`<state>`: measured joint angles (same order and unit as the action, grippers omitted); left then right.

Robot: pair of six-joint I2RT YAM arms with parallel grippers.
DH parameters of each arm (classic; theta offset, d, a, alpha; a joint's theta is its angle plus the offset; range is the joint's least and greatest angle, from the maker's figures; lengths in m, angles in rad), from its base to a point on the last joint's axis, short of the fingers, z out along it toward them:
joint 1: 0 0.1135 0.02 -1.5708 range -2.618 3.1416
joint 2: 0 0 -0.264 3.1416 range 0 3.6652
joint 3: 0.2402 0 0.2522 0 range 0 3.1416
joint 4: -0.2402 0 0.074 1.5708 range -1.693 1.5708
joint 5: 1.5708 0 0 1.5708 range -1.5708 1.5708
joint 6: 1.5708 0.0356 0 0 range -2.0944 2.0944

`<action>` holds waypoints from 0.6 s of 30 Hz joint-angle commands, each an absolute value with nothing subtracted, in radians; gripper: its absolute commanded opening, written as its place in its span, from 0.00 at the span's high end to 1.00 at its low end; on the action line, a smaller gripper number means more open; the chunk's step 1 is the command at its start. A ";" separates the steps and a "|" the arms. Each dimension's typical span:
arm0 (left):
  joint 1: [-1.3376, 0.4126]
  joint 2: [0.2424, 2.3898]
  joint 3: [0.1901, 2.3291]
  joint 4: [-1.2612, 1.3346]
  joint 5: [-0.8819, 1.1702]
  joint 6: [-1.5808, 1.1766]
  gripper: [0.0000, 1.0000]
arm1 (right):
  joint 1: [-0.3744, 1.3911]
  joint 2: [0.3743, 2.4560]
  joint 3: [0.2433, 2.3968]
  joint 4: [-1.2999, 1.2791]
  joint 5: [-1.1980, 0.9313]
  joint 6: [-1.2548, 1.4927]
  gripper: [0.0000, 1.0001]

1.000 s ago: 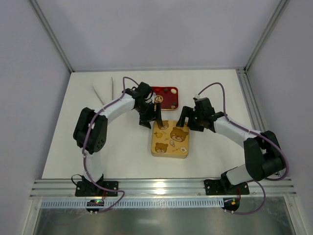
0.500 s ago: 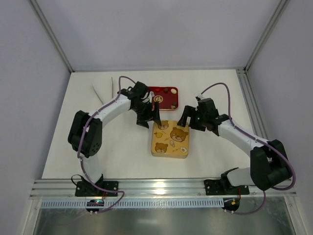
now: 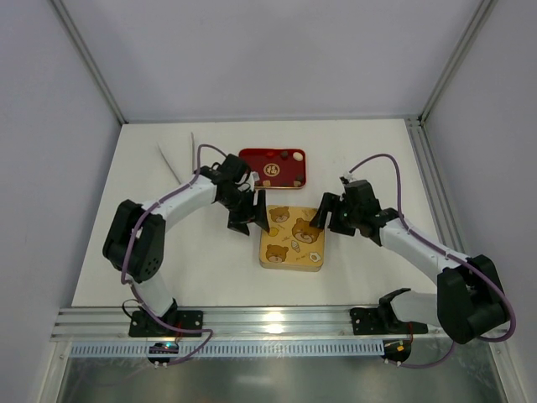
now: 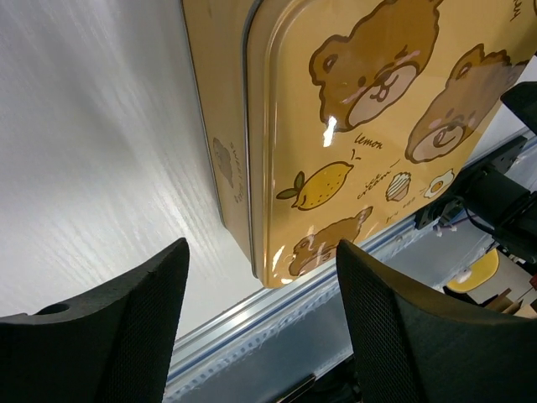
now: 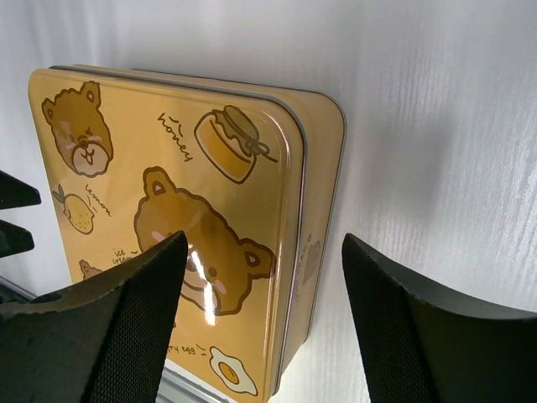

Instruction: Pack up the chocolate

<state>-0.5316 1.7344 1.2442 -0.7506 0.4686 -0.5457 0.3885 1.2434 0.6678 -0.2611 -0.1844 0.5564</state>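
A few small pieces of chocolate (image 3: 285,155) lie in the red tray (image 3: 252,159) at the back of the table. In front of it sits a yellow tin (image 3: 292,243) with its bear-print lid on (image 4: 369,126) (image 5: 168,193). My left gripper (image 3: 250,221) (image 4: 262,252) hangs open over the tin's left side, with the tin's wall and corner showing between its fingers. My right gripper (image 3: 329,216) (image 5: 264,243) is open over the tin's right edge. Neither one holds anything.
Two thin white strips (image 3: 178,155) lie at the back left of the white table (image 3: 126,252). An aluminium rail (image 3: 277,319) runs along the near edge by the arm bases. Grey walls enclose the table on three sides.
Both arms have drawn toward the near side. The left gripper left the red tray's front edge for the tin's left side. The right gripper slid along the tin's right edge and narrowed a little.
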 commanded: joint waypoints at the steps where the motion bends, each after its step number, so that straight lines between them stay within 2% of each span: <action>1: -0.552 1.710 1.233 -0.701 0.500 -0.555 0.31 | 0.387 1.219 0.661 -0.213 -0.202 0.572 0.25; 12: -0.561 1.759 1.253 -0.664 0.512 -0.580 0.32 | 0.387 1.267 0.686 -0.198 -0.219 0.584 0.42; 18: -0.563 1.793 1.276 -0.657 0.526 -0.586 0.32 | 0.387 1.290 0.706 -0.198 -0.224 0.588 0.47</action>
